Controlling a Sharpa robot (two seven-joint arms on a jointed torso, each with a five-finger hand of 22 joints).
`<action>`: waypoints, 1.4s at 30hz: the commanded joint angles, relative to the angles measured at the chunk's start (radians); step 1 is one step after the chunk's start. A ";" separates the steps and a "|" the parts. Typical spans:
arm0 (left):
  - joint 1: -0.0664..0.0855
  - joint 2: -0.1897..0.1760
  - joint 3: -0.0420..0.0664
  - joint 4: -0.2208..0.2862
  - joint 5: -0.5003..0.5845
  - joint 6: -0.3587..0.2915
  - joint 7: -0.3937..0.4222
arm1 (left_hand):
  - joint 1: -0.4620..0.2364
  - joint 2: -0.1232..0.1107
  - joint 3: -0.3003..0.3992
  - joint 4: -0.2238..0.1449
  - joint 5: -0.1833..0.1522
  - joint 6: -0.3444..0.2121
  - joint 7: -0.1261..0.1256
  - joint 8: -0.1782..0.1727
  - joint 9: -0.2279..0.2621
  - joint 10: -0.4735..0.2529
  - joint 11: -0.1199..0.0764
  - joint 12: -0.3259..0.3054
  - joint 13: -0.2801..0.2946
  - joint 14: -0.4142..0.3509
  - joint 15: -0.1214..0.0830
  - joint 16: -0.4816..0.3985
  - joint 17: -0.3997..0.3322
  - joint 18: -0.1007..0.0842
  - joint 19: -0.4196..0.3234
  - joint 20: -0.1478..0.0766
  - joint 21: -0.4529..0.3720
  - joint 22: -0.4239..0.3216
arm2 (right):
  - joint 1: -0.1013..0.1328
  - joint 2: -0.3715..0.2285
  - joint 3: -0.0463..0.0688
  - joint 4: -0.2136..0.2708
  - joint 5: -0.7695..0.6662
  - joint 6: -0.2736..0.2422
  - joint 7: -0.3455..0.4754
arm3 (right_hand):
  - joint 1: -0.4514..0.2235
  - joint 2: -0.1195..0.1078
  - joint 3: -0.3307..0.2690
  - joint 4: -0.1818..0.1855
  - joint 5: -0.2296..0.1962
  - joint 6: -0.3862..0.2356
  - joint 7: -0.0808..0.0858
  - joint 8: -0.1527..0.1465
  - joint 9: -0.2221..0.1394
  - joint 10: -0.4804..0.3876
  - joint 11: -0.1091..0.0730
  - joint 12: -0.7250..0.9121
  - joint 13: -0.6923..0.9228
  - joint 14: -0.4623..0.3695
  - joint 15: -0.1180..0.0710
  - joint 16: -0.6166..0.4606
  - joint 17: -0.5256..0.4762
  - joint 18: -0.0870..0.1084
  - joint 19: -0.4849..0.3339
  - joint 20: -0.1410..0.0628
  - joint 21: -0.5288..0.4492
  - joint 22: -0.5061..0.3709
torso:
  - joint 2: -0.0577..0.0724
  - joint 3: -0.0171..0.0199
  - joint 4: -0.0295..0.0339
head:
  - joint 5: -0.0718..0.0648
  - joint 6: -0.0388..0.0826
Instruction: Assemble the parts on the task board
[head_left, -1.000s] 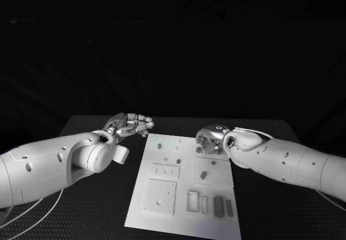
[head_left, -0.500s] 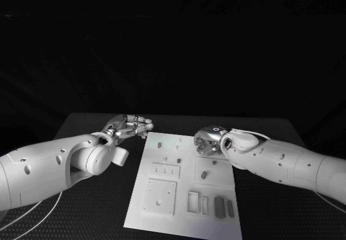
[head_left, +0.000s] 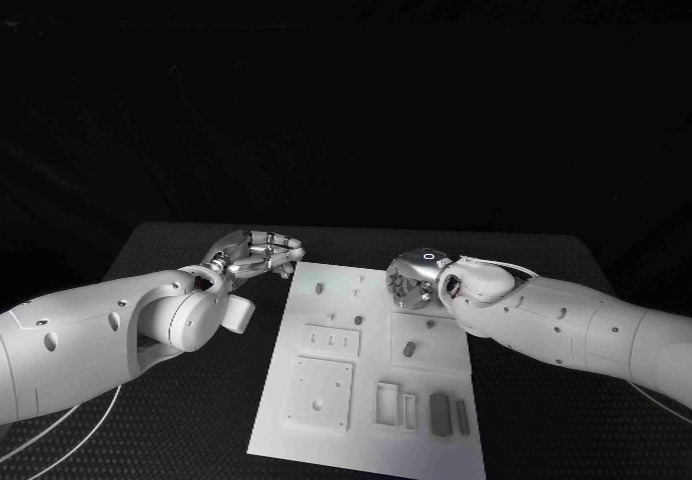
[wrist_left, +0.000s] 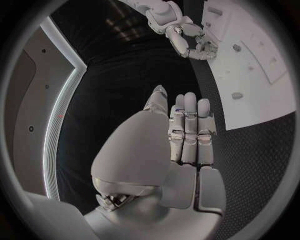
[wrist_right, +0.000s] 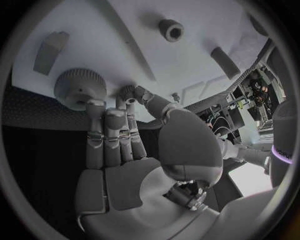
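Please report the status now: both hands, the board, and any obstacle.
Left hand open, off the task board. Right hand at round gear part, hold unclear. No obstacle seen.

Your right hand (head_left: 415, 280) sits over the far right corner of the board (head_left: 368, 445), its fingers (wrist_right: 106, 130) right beside a round ridged part (wrist_right: 78, 88), with a small ringed part (wrist_right: 170, 30) and two oblong pieces (wrist_right: 224, 62) standing further along the plate. Your left hand (head_left: 257, 252) hovers over black table (head_left: 202, 400) just off the board's far left corner, fingers straight and together, so that side of the table is yours to pass. Down the near end, raised plates (head_left: 320, 393) and upright slim parts (head_left: 440, 413) crowd the board, while its middle strip between them lies flatter
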 joint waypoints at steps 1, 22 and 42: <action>0.001 0.001 0.001 0.001 -0.001 0.019 0.006 | -0.011 -0.001 -0.007 0.001 -0.005 0.003 0.007 -0.003 0.001 -0.005 -0.001 -0.005 0.001 -0.004 0.001 -0.006 -0.001 0.011 -0.009 0.001 0.003 0.014 | -0.012 0.000 -0.007 0.002 -0.058 0.037 -0.011 | 0.017 0.021 0.011 -0.004 -0.001 0.009 -0.002 0.005 0.006 0.041 0.000 0.009 0.021 -0.007 -0.016 0.006 -0.002 0.048 0.000 -0.006 0.010 0.024 | 0.004 0.0009 0.0004 | 0.000 0.000; 0.001 -0.003 0.001 0.006 -0.001 0.017 0.003 | -0.014 -0.003 -0.008 0.001 -0.007 0.001 0.009 -0.006 0.002 -0.006 0.000 -0.008 0.003 -0.004 0.001 -0.007 -0.001 0.011 -0.010 0.001 0.003 0.014 | -0.005 -0.026 -0.001 0.099 -0.138 -0.147 -0.102 | 0.026 0.014 0.027 -0.004 -0.002 0.027 -0.009 0.010 0.026 0.058 -0.009 0.012 0.054 -0.008 -0.025 0.016 -0.009 0.048 -0.003 -0.015 0.037 0.023 | 0.010 -0.0005 0.0003 | 0.002 0.016; 0.001 0.000 0.002 0.006 -0.001 0.019 0.003 | -0.016 -0.004 -0.007 0.001 -0.007 0.000 0.009 -0.008 0.002 -0.005 0.000 -0.010 0.004 -0.004 0.001 -0.007 -0.001 0.012 -0.010 0.001 0.003 0.014 | 0.009 0.033 0.002 0.141 -0.220 -0.202 -0.190 | 0.027 0.009 0.030 -0.003 -0.001 0.033 -0.012 0.010 0.031 0.060 -0.011 0.010 0.063 -0.007 -0.027 0.020 -0.011 0.048 -0.003 -0.018 0.046 0.022 | 0.014 0.0003 0.0012 | 0.008 0.026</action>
